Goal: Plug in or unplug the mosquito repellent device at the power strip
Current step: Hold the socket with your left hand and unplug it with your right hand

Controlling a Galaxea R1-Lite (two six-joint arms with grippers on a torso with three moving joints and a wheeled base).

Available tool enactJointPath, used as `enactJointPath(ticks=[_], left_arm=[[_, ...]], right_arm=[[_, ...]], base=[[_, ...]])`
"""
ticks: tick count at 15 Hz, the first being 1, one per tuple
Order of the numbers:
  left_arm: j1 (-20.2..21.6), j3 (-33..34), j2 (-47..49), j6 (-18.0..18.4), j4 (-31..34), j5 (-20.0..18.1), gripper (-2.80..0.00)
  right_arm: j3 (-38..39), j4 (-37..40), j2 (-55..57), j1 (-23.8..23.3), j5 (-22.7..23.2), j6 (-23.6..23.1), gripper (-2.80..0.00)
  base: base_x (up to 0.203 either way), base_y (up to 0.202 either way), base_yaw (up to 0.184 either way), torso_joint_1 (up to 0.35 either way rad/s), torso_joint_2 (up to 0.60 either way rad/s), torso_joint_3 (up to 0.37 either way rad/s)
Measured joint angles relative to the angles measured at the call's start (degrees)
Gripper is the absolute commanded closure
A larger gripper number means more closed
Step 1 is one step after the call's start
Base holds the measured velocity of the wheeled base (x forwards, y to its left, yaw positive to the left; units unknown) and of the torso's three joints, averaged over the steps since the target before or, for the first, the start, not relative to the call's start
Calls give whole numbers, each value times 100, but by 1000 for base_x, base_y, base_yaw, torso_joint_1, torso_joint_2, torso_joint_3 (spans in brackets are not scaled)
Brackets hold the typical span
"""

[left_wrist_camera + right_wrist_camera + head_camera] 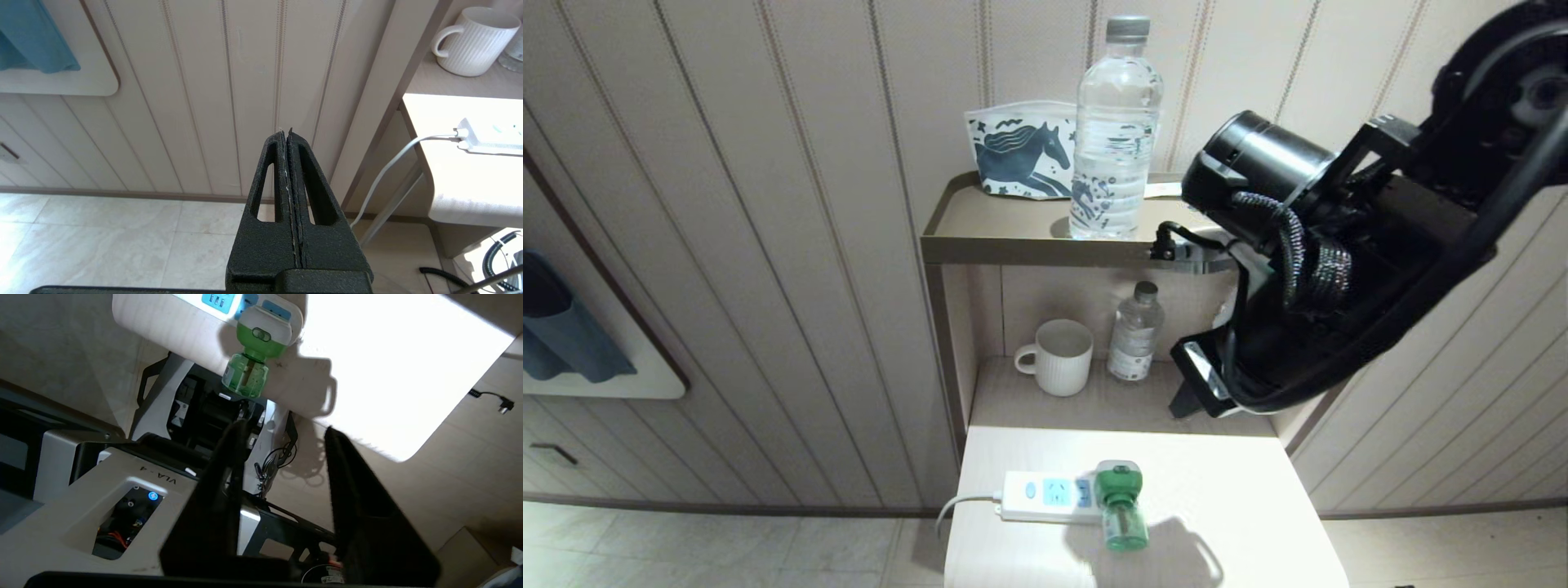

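Sitting plugged into the power strip point(1045, 496) at the table's point(1241, 506) nine o'clock edge, the mosquito repellent device point(1119, 506) is light (bottle fragile); grasp its stiff head. Right gripper point(282, 437) jaws parted, empty; left gripper point(289, 136) clenched.

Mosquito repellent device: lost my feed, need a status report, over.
Right gripper open, empty, raised clear of the table. Left gripper shut, parked beside it. Mosquito repellent device seated in power strip. Nothing blocking.

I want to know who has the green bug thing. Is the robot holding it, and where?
Nothing is held. The mosquito repellent device sits at the power strip. The right end effector is open and apart from it; the left end effector is shut, empty.
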Motion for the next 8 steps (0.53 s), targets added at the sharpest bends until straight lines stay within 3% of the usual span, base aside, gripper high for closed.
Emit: enactJointPath(ticks=[8], left_arm=[[5, 0, 0, 0, 0, 0, 0]], right_arm=[[274, -63, 643, 151, -45, 163, -280]], base=[[0, 0, 0, 0, 0, 0]])
